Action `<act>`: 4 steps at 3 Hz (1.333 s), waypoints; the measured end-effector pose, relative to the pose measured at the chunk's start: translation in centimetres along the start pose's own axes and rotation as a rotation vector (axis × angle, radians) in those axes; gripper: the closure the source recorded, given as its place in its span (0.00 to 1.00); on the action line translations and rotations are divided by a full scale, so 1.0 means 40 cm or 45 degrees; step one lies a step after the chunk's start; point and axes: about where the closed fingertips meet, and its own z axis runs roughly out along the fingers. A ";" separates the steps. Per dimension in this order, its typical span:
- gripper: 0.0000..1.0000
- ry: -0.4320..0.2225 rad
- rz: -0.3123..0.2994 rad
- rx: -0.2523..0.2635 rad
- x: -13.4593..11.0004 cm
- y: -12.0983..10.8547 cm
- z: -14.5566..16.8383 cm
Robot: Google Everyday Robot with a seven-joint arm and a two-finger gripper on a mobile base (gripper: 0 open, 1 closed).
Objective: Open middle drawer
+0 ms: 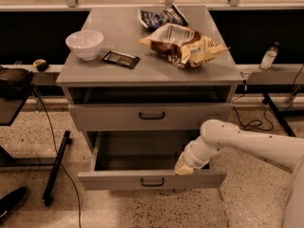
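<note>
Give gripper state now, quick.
Gripper: cannot be told. It is at the front right edge of the pulled-out drawer.

Cabinet (121, 30), centre of my frame. On its top I see a bowl (84, 44) at the left, a flat packet (120, 59) just right of it, a large bag (183, 44) at the right and a smaller bag (161, 17) behind that. Below the top sits the upper drawer (152, 117). Beneath it the middle drawer (152, 179) stands out toward the lower edge. The gripper (184, 167) is at the right end of its front panel, with the arm (251, 144) reaching in from the right edge. A bottle (269, 57) is on a ledge, far right.
</note>
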 end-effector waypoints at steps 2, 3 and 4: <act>1.00 -0.135 0.030 0.066 -0.004 -0.060 -0.039; 0.82 -0.141 0.030 0.071 -0.004 -0.064 -0.042; 0.59 -0.141 0.030 0.071 -0.004 -0.064 -0.042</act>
